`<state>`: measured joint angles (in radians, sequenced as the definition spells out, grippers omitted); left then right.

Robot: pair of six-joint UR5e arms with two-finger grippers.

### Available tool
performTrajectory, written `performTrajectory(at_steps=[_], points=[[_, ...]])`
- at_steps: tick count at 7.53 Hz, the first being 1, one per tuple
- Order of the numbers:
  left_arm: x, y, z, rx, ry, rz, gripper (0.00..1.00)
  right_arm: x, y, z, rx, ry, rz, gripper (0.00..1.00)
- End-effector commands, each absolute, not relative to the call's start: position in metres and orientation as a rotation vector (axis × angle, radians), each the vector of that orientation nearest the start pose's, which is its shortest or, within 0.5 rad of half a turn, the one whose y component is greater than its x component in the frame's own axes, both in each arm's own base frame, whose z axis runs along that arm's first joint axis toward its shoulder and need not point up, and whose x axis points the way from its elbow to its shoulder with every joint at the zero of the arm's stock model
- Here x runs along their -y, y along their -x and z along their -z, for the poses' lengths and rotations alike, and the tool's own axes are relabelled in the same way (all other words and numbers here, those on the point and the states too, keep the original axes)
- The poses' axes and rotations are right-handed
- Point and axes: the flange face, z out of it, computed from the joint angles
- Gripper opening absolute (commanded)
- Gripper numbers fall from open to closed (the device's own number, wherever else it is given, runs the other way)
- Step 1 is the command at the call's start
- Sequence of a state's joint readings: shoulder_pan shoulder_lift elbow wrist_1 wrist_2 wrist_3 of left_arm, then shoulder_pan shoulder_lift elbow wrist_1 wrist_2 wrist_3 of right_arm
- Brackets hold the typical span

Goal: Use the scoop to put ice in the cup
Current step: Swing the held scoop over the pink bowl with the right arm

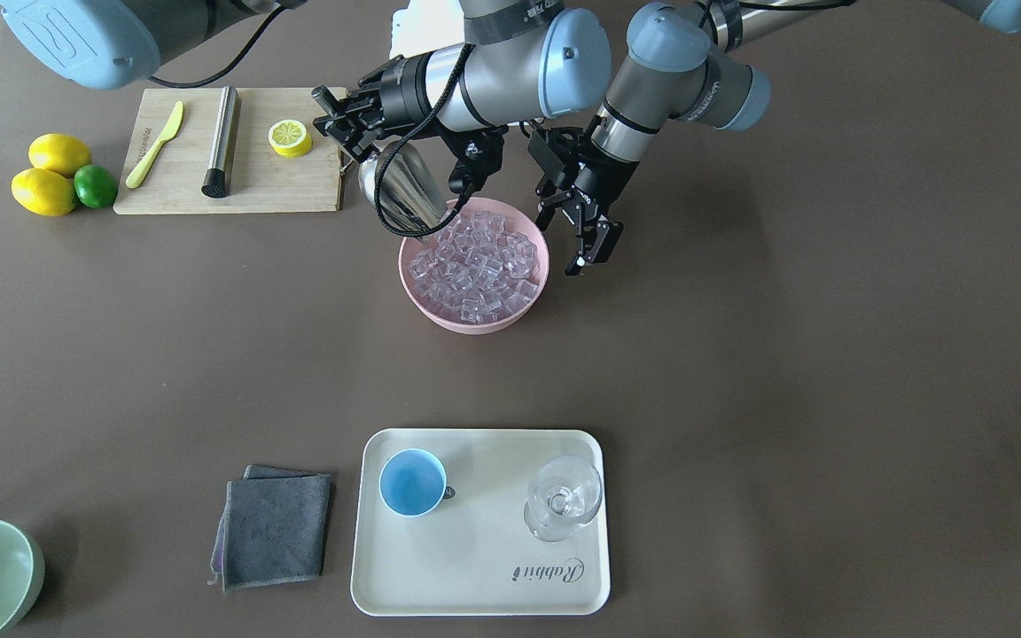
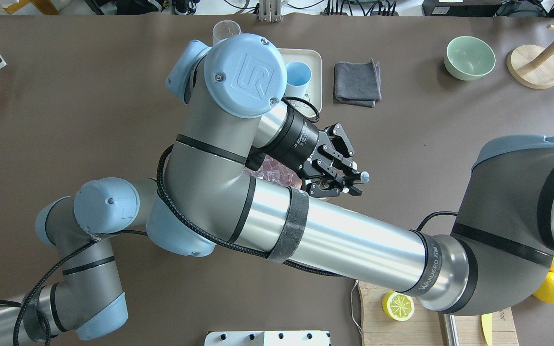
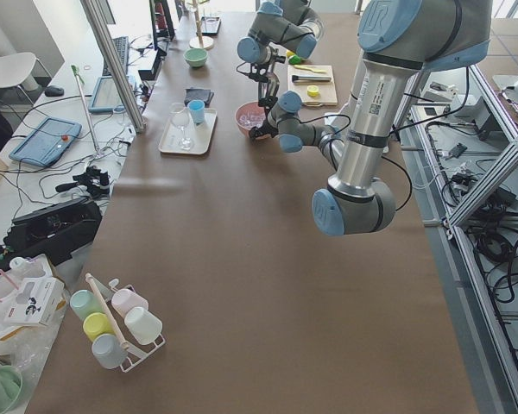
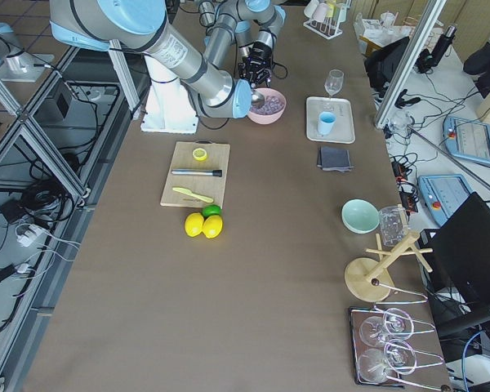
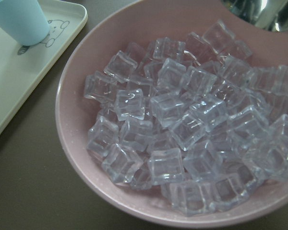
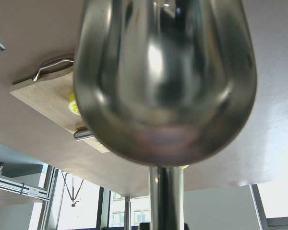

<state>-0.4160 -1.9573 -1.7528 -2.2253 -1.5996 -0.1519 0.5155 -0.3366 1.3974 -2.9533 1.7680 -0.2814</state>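
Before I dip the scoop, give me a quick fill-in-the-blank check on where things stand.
1. The right gripper holds the scoop with its tip at the rim of the ___ bowl.
2. The ice fills that bowl; the cup holds ___ of it.
3. The cup and the stemmed glass stand on the ___.
4. The left gripper hangs beside the bowl, empty, jaws ___.
Missing: pink; none; tray; open.

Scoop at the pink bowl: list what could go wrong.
1. The ice is heaped high in the pink bowl; the scoop digging in may push cubes onto the table.
2. The cup is small and far off on the tray; cubes may drop or miss.
3. The left gripper hangs open beside the bowl, near the right gripper; the arms might collide.
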Motion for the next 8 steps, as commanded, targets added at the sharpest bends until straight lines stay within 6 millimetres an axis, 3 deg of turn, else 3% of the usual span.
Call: performTrajectory(at_steps=[1,3,8], points=[[0.37,-0.512,-0.286,-0.794,-0.992,-0.888,0.98,0.433,0.526,-0.098,0.029,0.406,1.336,0.0],[0.374,-0.506,-0.284,-0.815,-0.978,-0.897,0.98,0.444,0.543,-0.111,0.018,0.389,1.339,0.0],[0.376,-0.506,-0.285,-0.814,-0.977,-0.896,0.98,0.454,0.563,-0.124,0.046,0.32,1.335,0.0]])
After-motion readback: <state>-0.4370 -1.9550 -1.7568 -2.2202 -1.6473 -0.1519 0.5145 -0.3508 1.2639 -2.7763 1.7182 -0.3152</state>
